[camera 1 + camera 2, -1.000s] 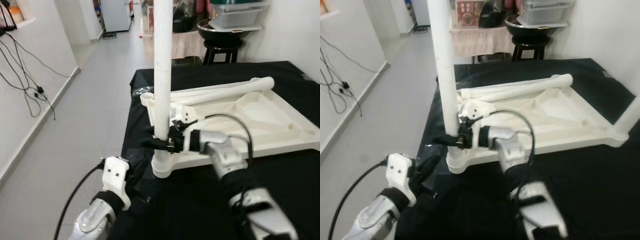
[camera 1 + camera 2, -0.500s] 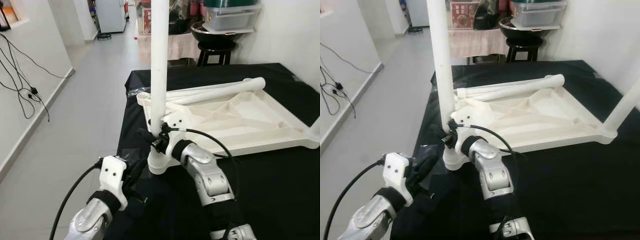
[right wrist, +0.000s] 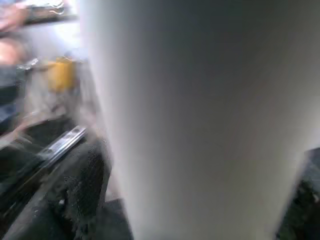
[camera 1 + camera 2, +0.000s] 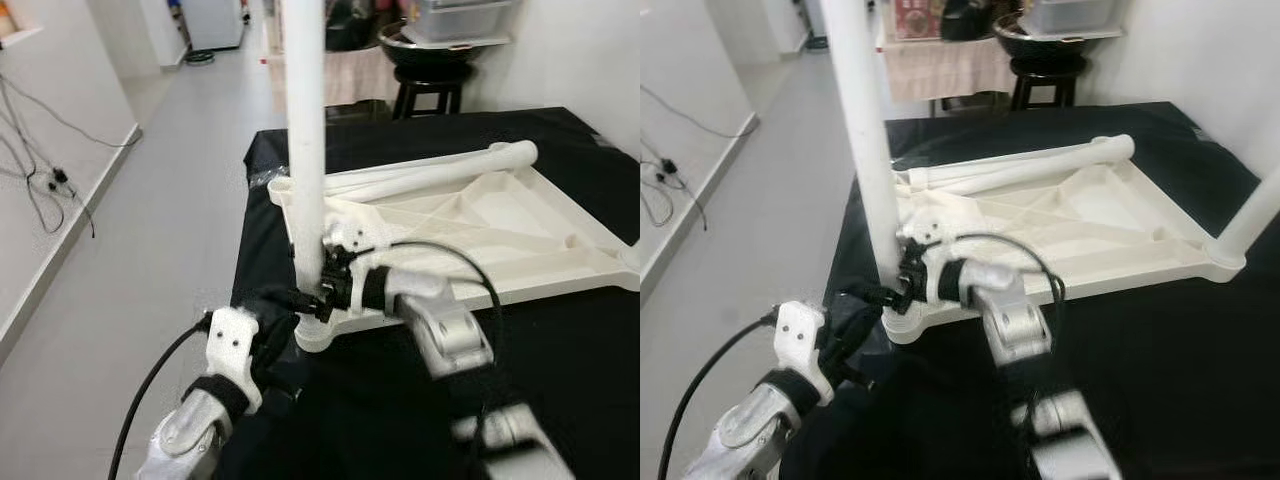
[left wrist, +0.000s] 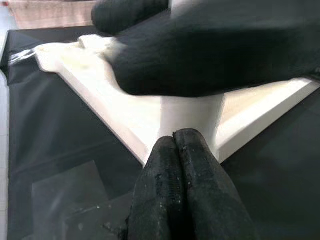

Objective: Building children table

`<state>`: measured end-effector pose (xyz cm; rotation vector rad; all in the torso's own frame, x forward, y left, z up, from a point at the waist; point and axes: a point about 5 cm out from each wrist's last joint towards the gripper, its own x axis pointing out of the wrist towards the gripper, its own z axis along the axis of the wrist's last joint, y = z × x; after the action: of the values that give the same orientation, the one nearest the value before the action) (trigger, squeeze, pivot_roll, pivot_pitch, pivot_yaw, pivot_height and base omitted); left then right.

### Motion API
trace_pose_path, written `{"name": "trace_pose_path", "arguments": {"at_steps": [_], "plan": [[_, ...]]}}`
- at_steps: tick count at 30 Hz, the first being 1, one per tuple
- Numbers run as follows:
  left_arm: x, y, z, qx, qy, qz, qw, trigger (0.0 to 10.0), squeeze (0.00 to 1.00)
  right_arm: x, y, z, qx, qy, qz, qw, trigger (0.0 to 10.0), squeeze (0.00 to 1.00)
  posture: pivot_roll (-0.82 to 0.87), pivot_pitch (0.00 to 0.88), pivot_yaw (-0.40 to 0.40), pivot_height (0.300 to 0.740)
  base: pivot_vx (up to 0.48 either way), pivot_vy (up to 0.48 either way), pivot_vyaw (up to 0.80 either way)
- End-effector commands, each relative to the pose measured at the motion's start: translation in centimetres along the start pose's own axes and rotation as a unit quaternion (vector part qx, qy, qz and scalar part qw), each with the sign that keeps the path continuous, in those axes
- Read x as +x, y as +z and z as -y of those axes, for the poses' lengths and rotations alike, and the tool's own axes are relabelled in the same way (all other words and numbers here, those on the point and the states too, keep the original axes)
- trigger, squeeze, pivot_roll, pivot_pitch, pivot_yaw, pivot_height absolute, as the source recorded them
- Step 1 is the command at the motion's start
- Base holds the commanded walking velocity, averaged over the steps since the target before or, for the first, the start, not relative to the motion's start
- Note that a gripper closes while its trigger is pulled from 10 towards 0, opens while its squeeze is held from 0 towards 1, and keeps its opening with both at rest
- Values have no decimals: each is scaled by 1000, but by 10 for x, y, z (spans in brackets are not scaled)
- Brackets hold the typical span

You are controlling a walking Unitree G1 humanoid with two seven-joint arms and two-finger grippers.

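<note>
- Up close, the right gripper (image 4: 305, 297) clamped the upright white leg (image 4: 305, 150) at the tabletop's (image 4: 500, 235) 9 o'clock corner.
- Left gripper (image 5: 175, 137) stood closed and empty, near the socket, with bare floor (image 4: 150, 230) beyond the black cloth's (image 4: 400, 400) 9 o'clock edge.

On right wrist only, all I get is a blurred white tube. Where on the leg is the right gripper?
Observer: Low down. The right gripper clamps the upright leg just above its corner socket.
Operator: Left gripper?
Observer: The left gripper has its fingers together, tips near that socket. I can't tell whether they touch it.
Operator: Other legs?
Observer: A loose leg lies along the far edge of the upturned tabletop. A second upright leg stands at its right corner.
</note>
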<state>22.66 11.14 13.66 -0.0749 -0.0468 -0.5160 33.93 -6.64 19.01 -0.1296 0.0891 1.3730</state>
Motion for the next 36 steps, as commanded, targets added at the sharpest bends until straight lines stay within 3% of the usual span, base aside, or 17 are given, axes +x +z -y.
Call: {"name": "trace_pose_path", "arguments": {"at_steps": [1, 6, 7, 8, 15, 22, 23, 24, 25, 26, 27, 28, 30, 31, 34, 36], "plan": [[-2, -7, -1, 0, 5, -13, 1000, 10000, 0, 2, -2, 3, 8, 47, 2, 999, 10000, 0, -29, 22, 20, 740, 0, 0, 0], [-1, -7, 0, 1, 6, -13, 1000, 10000, 0, 4, -6, 14, 40, 24, -3, 999, 10000, 0, -21, 16, 20, 740, 0, 0, 0], [-1, -7, 0, 1, 6, -13, 1000, 10000, 0, 4, -7, 17, 46, 18, -4, 999, 902, 0, -19, 16, 19, 740, 0, 0, 0], [-1, -8, 1, 0, 5, -14, 1000, 10000, 0, 4, -7, 18, 50, 14, -1, 999, 0, 0, -18, 18, 18, 740, 0, 0, 0], [-1, -8, 1, -3, 4, -14, 1000, 10000, 0, 0, -12, 21, 44, 10, 5, 999, 0, 0, -22, 23, 22, 740, 0, 0, 0], [-2, -6, 2, -6, 3, -12, 1000, 10000, 0, -11, -27, 25, 46, -68, -8, 997, 0, 0, -26, 44, 15, 740, 0, 0, 0], [-4, -5, 0, -6, 5, -11, 1000, 10000, 0, -2, -34, 25, 114, -299, 60, 945, 0, 0, -44, 62, 22, 740, 0, 0, 0], [-5, -4, -1, -6, 6, -10, 1000, 10000, 0, -5, -38, 24, 171, -411, 98, 890, 0, 0, -44, 62, 22, 740, 0, 0, 0], [-6, -4, -2, -7, 6, -11, 1000, 10000, 0, 3, -53, 0, 175, -402, 67, 896, 0, 0, -49, 72, 25, 740, 0, 0, 0], [-6, -4, -3, -8, 6, -11, 1000, 10000, 0, 10, -61, -19, 168, -371, 43, 912, 0, 0, -49, 72, 25, 740, 0, 0, 0], [-6, -4, -3, -8, 6, -11, 1000, 10000, 0, 10, -61, -19, 168, -371, 43, 912, 0, 0, -49, 72, 25, 740, 0, 0, 0], [-6, -4, -3, -8, 6, -11, 1000, 10000, 0, 16, -65, -33, 155, -329, 21, 931, 0, 0, -49, 72, 25, 740, 0, 0, 0], [-6, -4, -3, -8, 6, -11, 1000, 10000, 0, 16, -65, -33, 155, -329, 21, 931, 0, 0, -49, 72, 25, 740, 0, 0, 0], [-5, -5, -4, -9, 3, -14, 1000, 10000, 0, 18, -58, -22, 127, -308, 23, 943, 0, 0, -61, 54, 45, 740, 0, 0, 0], [-3, -6, -5, -8, -4, -17, 1000, 10000, 0, 17, -58, -10, 150, -309, 32, 939, 0, 0, -42, 52, 31, 740, 0, 0, 0], [-3, -6, -5, -8, -4, -17, 1000, 10000, 0, 19, -58, -10, 147, -302, 27, 942, 0, 0, -51, 45, 35, 740, 0, 0, 0]]}}
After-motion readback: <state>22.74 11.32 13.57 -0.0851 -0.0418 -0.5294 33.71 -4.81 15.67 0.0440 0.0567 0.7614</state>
